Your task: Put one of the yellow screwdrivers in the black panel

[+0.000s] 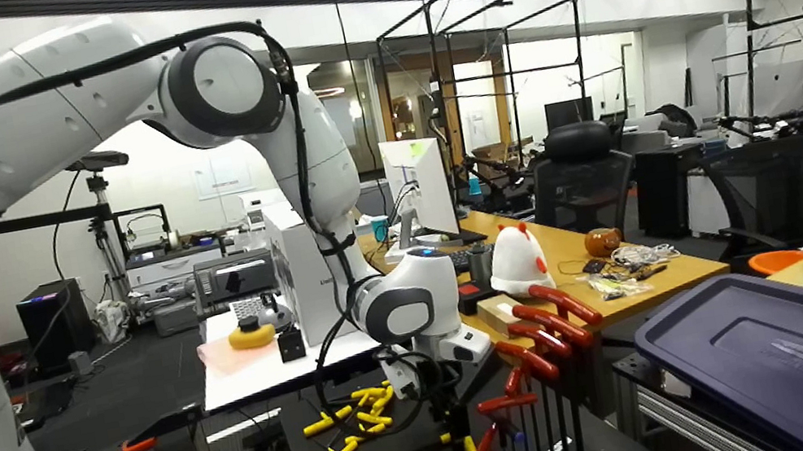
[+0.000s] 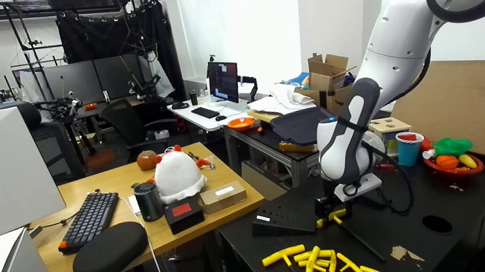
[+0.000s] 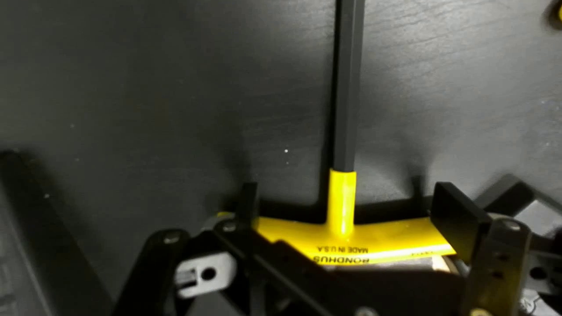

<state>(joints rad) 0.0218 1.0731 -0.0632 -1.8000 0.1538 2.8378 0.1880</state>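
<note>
My gripper point(image 3: 344, 208) is low over the black tabletop, its fingers wide apart over the T-handle of a yellow screwdriver point(image 3: 386, 232). The dark shaft lies flat on the table; a bit of handle shows beyond one finger. Whether the fingers touch it, I cannot tell. Several more yellow screwdrivers point(image 2: 312, 263) lie heaped nearby. Red-handled tools point(image 1: 552, 327) stand upright in a row, apart from the black panel. Beside my gripper the sloped black panel with rows of holes point(image 2: 280, 220) carries no tools.
A scrap of torn paper point(image 2: 400, 253) and a round hole point(image 2: 436, 223) mark the tabletop. Behind the arm stand a blue cup point(image 2: 406, 152) and a red bowl of toys point(image 2: 457, 171). A wooden desk point(image 2: 235, 210) and a large dark lid point(image 1: 799, 370) flank the table.
</note>
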